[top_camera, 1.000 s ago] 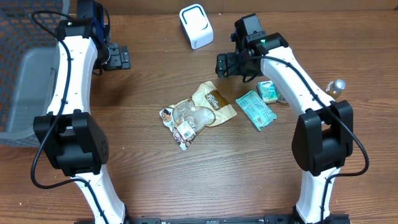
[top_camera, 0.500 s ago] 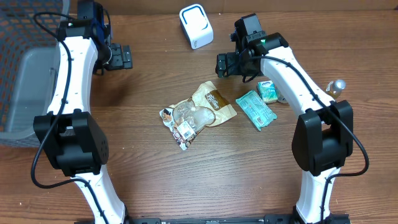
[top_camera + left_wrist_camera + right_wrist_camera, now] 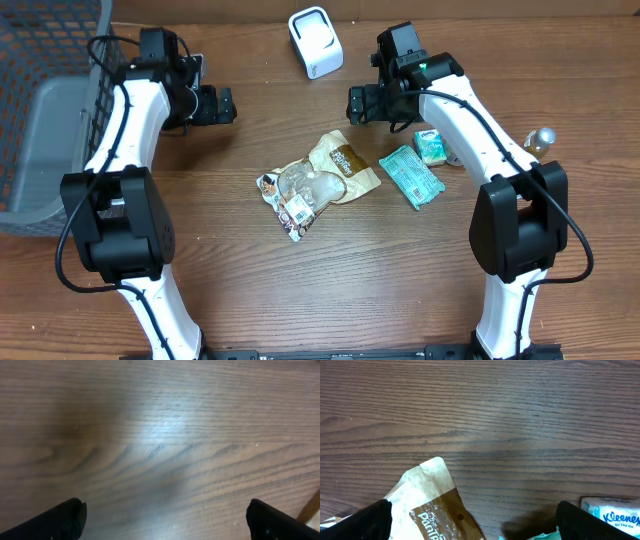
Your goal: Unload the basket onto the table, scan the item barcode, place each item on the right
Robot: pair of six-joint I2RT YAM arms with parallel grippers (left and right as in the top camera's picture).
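A white barcode scanner (image 3: 315,40) stands at the back middle of the table. In the middle lie a brown paper bag (image 3: 345,163), a clear snack packet (image 3: 293,195), a teal pack (image 3: 411,176) and a Kleenex pack (image 3: 431,147). My left gripper (image 3: 222,104) hovers open over bare wood left of the scanner; the left wrist view shows only the tabletop between its fingertips (image 3: 69,517). My right gripper (image 3: 357,103) is open just behind the brown bag (image 3: 434,505), with the Kleenex pack (image 3: 612,512) at its right edge. Neither gripper holds anything.
A dark wire basket (image 3: 45,60) with a grey liner stands at the left edge of the table. A small clear bottle (image 3: 540,138) lies at the far right, beside the right arm.
My left arm has swung right and a little forward, toward the table's middle, still open. The right arm and the items have not moved.
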